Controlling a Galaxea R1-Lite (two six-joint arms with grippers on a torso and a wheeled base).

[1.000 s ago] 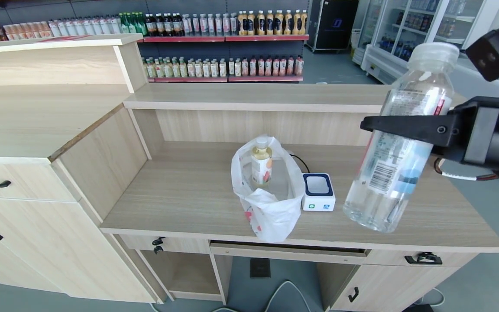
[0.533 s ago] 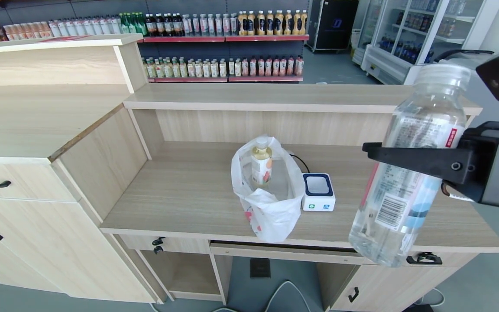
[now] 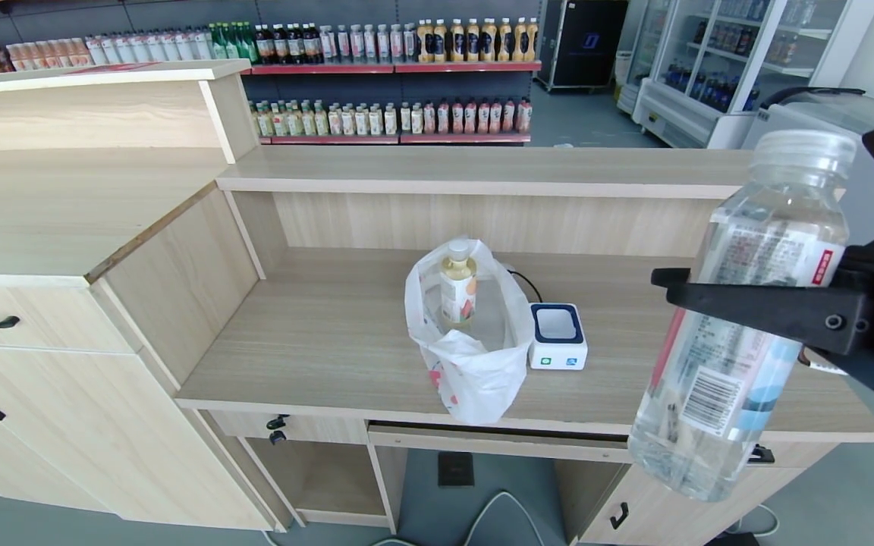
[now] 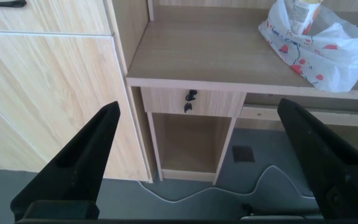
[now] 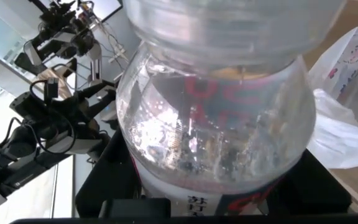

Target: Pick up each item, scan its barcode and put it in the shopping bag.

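I see my right end effector (image 3: 683, 288) cut off at the picture's edge, its far half hidden behind the water bottle (image 3: 718, 394).

Clear water bottle (image 3: 767, 243), tilted, aloft; white shopping bag (image 3: 475, 379) on counter (image 3: 331, 341), juice bottle (image 3: 457, 292) inside.

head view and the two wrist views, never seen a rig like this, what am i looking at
This is a two-armed robot at a shop counter. The wide picture comes from a camera on its head; the other two come from cameras on its wrists. On the counter stand a white plastic bag with a drink bottle inside and a small scanner beside it. The right end effector is shut on a clear water bottle, held tilted. The left end effector is open, held well above the counter's height.
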